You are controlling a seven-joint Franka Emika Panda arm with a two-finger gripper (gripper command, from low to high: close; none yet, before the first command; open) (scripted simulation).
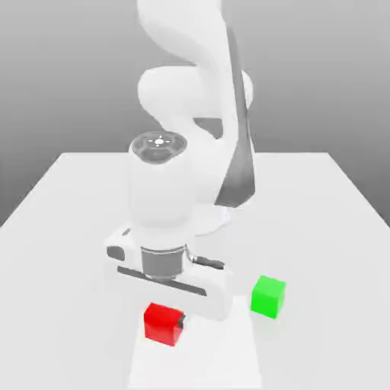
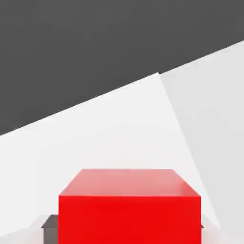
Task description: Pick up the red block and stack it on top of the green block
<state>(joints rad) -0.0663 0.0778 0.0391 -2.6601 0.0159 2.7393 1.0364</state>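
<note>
From the exterior view, I have the end effector (image 1: 174, 324) a little above the worktop (image 1: 320, 198), clamped narrow on the red block (image 1: 162, 322); one dark finger (image 1: 180, 323) shows against the block's side. The block looks to be a little above the worktop, already lifted. The green block (image 1: 268, 295) stands apart from the end effector, toward the exterior view's right, free for stacking. No containers here.

From the hand view, the red block (image 2: 128, 209) sits right under the camera, square between dark fingers (image 2: 49, 222), which I judge a centred grip suited to a straight lift.
</note>
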